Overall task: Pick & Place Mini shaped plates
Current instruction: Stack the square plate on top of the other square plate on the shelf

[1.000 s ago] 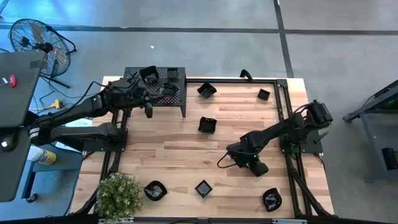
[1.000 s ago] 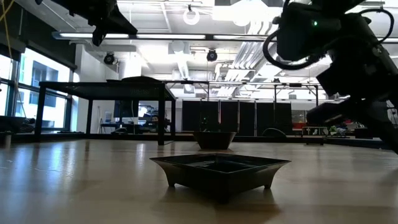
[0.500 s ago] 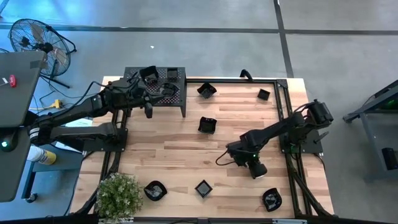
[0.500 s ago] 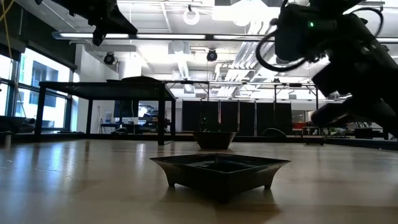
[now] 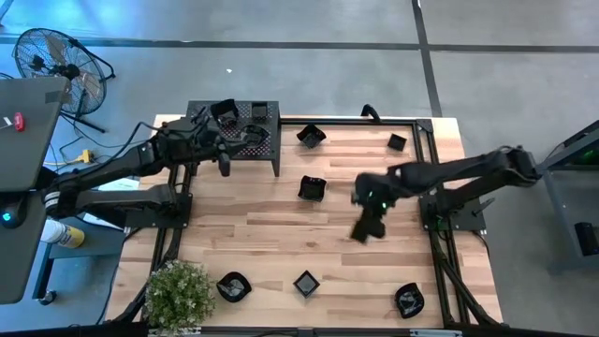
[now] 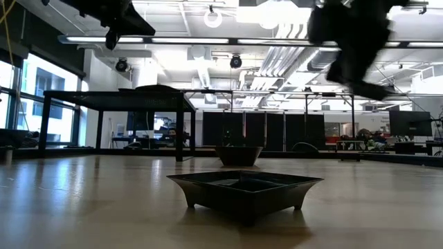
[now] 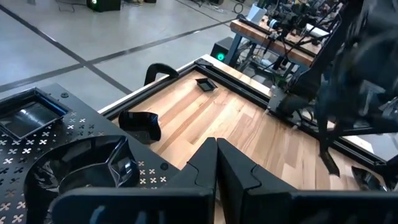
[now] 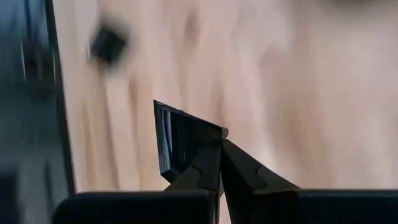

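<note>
Several small glossy black mini plates lie about the wooden table: three along the near edge, among them a square one, one mid-table, two near the far edge. Others sit on the black perforated shelf, including a scalloped one. My right gripper hangs above mid-table, shut on a square plate. My left gripper hovers shut over the shelf's near edge, touching nothing. My right gripper pinches the square plate by its rim at one corner between the two fingers. The plate is lifted clear of the table and sits tilted, jutting out sideways beyond the fingertips. How far back it reaches between the fingers does not show.
A potted plant stands at the table's near left corner. A black frame rail runs along the right and far edges. The shelf stands on legs at the far left corner. Bare wood lies between the mid-table plate and the near row.
My right gripper has risen from low over the table's near right part and swung toward the far edge and a little left, the arm stretching out. The square plate has gone up with it, lifted clear. The motion is quick, with blur in the right wrist view.
</note>
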You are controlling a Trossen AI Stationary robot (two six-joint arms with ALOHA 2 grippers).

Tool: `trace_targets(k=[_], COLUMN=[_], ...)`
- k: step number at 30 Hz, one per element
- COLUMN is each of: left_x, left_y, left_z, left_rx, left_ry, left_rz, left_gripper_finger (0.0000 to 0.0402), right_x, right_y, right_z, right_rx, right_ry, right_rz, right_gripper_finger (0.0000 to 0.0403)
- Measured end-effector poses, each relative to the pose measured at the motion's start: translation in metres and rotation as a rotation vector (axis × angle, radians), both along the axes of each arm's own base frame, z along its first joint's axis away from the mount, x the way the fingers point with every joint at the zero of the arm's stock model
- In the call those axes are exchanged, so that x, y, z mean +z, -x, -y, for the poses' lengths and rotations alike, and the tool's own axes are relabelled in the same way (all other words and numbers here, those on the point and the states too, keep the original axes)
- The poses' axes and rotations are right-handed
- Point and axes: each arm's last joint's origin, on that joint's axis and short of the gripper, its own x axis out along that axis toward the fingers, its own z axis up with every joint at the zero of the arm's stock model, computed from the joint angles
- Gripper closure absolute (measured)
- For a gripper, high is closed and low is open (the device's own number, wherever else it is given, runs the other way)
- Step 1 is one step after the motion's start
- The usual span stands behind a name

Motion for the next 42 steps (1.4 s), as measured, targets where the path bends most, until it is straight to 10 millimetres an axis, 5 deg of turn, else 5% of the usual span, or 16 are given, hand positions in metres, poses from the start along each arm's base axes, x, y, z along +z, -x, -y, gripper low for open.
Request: trace_targets(k=[6,16,27,42], left_x=[-0.002,0.006,0.026,0.042], left_y=[-0.013,-0.047,-0.092,-0.139], left_z=[-0.005,-0.016,-0.005,-0.018], left_rx=[0.003,-0.049,-0.001,0.020], left_ry=[0.011,0.024,-0.139,-0.133], left_rz=[0.015,0.024,0.044,0.048], left_gripper_finger=[0.0385,0.0298,0.0284,0.0284], right_x=[0.044,0.092,0.107,0.112], right_y=[-0.022,-0.040,-0.051,-0.054], right_z=[0.035,0.087,0.094,0.089], right_rx=[-0.263,-0.736,-0.820,-0.740], right_ry=[0.170,0.418,0.602,0.633], right_rz=[0.273,0.718,0.902,0.959], right_gripper_finger=[0.0401,0.0402,0.0402,0.0402])
